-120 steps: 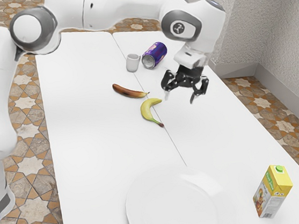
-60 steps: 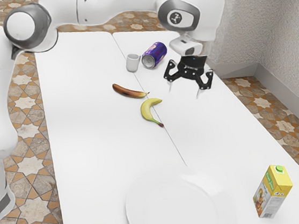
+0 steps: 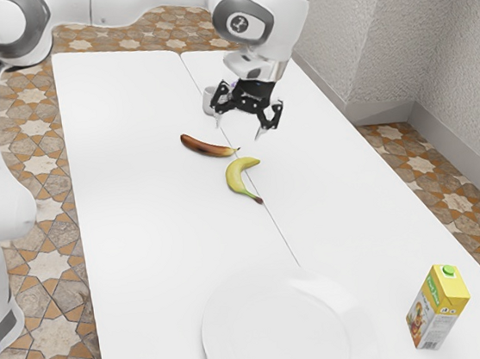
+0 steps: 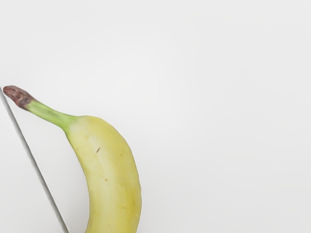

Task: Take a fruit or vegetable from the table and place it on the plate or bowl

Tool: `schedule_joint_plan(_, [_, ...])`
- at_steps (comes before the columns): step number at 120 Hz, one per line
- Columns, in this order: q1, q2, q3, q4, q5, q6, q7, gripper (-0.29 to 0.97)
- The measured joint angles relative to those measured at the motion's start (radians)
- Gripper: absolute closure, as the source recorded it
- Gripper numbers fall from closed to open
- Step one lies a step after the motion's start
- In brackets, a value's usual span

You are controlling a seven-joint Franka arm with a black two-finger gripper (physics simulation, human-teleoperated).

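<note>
1. Hanging spread above the bench (image 3: 143, 242) with nothing between them, the black jaws sit close against a white mug (image 3: 209, 101), just beyond the two bananas.
2. Nearest them, the yellow banana (image 3: 242, 177) lies flat on the bench beside its seam (image 3: 273, 223), well apart from the white plate (image 3: 267, 337) at the near end.
3. Closing off-centre or on the thin green stem (image 4: 51, 115) could, I'd say, let the curved fruit swivel or slip out.
4. Coming down carelessly might clip the mug, or nudge the brown, overripe banana (image 3: 207, 145) lying just beside the yellow one.
5. On the long carry to the plate, a loose pinch could drop the fruit short.
6. Part of the mug is covered by the hand, and whatever stands behind it I cannot make out.
7. From the wrist camera the banana's far end is cut off.
8. White on white, the plate's rim is hard to trace, and it runs off the exterior view's lower edge.
9. Off by itself stands a yellow juice carton (image 3: 437, 305).
</note>
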Motion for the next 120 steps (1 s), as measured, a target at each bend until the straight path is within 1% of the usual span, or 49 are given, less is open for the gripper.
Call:
schedule_joint_plan(21, [0.015,-0.004,0.015,-0.097,-0.015,0.072,0.002,0.00])
schedule_joint_plan(33, [0.007,-0.005,0.024,-0.118,-0.009,0.096,0.021,0.00])
schedule_joint_plan(72, [-0.007,-0.007,0.025,-0.086,-0.015,0.126,0.127,0.00])
schedule_joint_plan(85, [-0.032,-0.005,0.021,-0.080,0.018,0.129,0.152,0.00])
schedule_joint_plan(97, [-0.044,-0.007,0.026,-0.080,0.033,0.132,0.173,0.00])
schedule_joint_plan(120, [-0.057,-0.024,0.044,-0.080,0.011,0.230,0.199,0.00])
